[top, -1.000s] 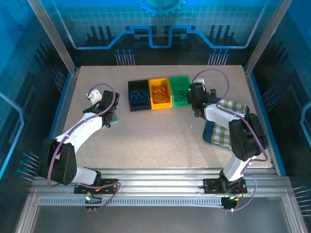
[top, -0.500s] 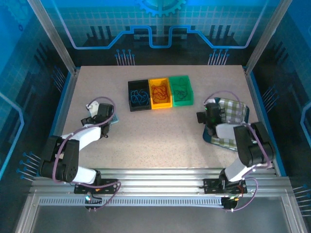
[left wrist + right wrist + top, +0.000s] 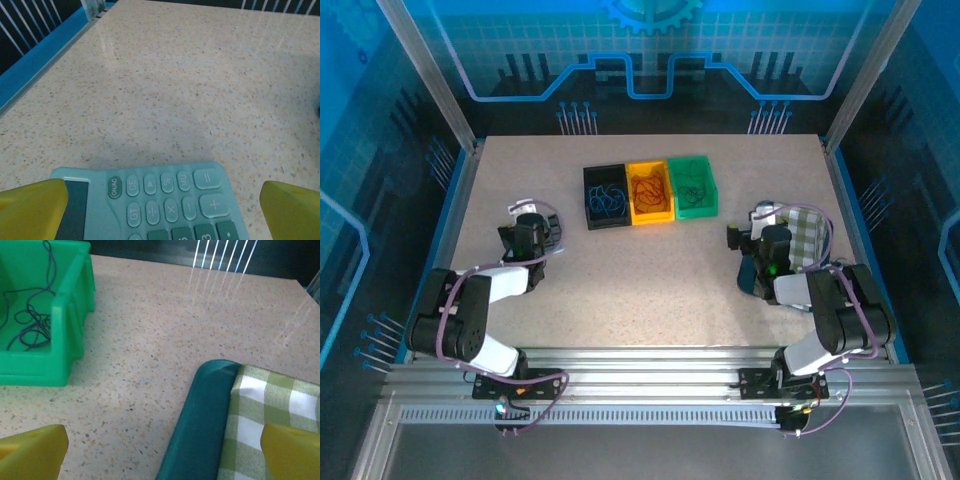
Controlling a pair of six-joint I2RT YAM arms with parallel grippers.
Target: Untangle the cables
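Fingers spread wide and empty, the left end effector (image 3: pixel 161 207) hovers over the calculator (image 3: pixel 150 187). The right end effector (image 3: pixel 161 450), equally spread and empty, has the dark cable (image 3: pixel 29 331) in the green bin (image 3: pixel 71 315) ahead-left.

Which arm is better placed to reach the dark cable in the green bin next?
Probably right: the right claw sits nearer the green bin and faces the dark cable; the left claw hangs over a calculator.
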